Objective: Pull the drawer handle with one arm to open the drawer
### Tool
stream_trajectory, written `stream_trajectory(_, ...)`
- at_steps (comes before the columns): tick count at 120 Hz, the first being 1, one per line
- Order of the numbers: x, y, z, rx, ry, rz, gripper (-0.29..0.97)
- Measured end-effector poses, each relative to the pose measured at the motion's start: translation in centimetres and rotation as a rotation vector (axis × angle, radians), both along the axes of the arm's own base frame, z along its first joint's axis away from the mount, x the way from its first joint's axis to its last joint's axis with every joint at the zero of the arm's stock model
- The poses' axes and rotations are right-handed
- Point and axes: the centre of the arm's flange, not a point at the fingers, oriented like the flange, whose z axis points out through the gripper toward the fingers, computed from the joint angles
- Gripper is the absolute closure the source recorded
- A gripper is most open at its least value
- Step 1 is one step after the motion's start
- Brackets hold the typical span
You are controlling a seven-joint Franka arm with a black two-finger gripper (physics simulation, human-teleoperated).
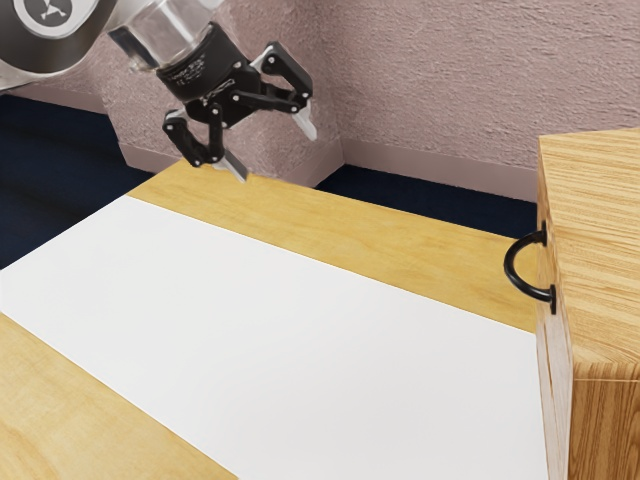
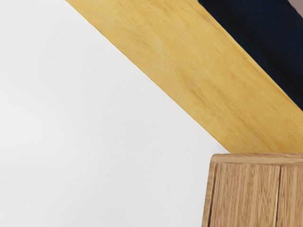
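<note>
A wooden drawer cabinet (image 1: 592, 300) stands at the exterior view's right edge, on the table. A black curved handle (image 1: 527, 270) sticks out of its front face toward the exterior view's left. My black gripper (image 1: 270, 143) hangs high above the table's far edge at the upper left, far from the handle. Its fingers are spread apart with nothing between them, so it is open. In the wrist view the cabinet's wooden top (image 2: 255, 189) shows past the white mat.
A wide white mat (image 1: 270, 340) covers the middle of the wooden table (image 1: 400, 240). Behind the table are a textured pinkish wall (image 1: 450, 70) and a dark blue floor (image 1: 50, 170).
</note>
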Motion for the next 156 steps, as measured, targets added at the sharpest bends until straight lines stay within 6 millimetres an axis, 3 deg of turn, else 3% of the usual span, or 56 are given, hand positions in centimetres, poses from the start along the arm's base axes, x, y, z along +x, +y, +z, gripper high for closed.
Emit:
stream_trajectory(23, 0.0, -5.6, -0.8, 0.008, 0.026, -0.076, 0.0)
stream_trajectory(49, 2.3, -6.0, -3.0, -0.071, 0.052, -0.028, 0.02)
stream_trajectory(79, 4.9, -7.2, -5.3, -0.177, 0.068, 0.015, 0.23)
stream_trajectory(84, 5.5, -8.6, -5.8, -0.191, 0.07, 0.002, 0.26)
stream_trajectory(90, 5.9, -11.6, -6.2, -0.206, 0.069, -0.037, 0.28)
stream_trajectory(100, 4.7, -17.1, -5.7, -0.223, 0.06, -0.114, 0.31)
stream_trajectory(107, 4.0, -19.0, -5.6, -0.229, 0.058, -0.136, 0.33)
stream_trajectory(132, 5.1, -17.1, -7.6, -0.234, 0.086, -0.064, 0.35)
stream_trajectory(140, 4.9, -16.9, -8.8, -0.234, 0.093, -0.045, 0.36)
stream_trajectory(156, 3.8, -17.0, -8.9, -0.249, 0.061, -0.023, 0.37)
